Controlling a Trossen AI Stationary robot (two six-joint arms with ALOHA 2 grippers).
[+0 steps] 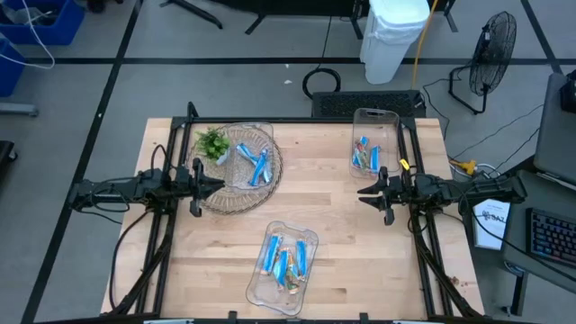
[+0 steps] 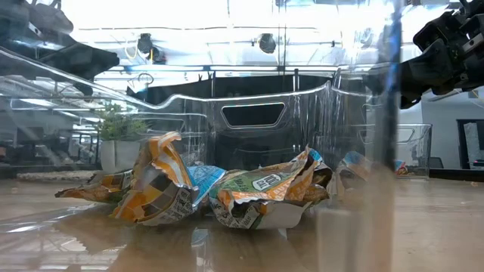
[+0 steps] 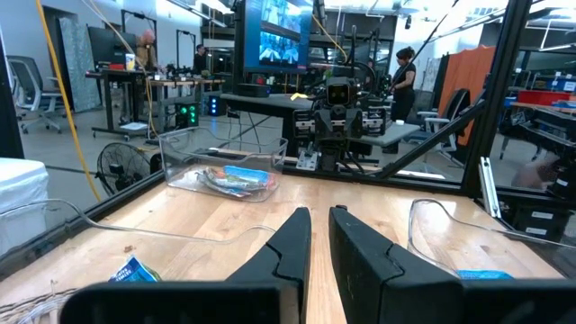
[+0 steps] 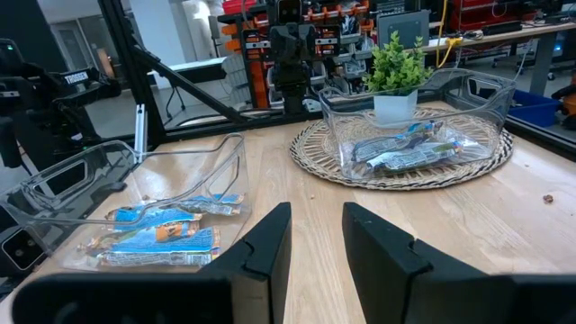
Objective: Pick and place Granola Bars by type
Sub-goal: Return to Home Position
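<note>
left pincer (image 1: 216, 184): slightly apart, empty, just beside mat bin (image 1: 270, 135) | right pincer (image 1: 363, 192): apart, empty, near end bin (image 1: 376, 112) | Granola Bars (image 1: 286, 261): all lying in bins, so arms likely held clear at rest

Even overhead light leaves the counter (image 1: 342, 225) bright, with only soft, faint shadows. In the low view the backlit room blows out white, and glare and reflections streak the clear bin (image 2: 318, 121).

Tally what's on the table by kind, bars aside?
Clear bins: 3
Woven mat: 1
Plant: 1
Total: 5
Granola bars: in all 3 bins, too overlapped to count.
</note>
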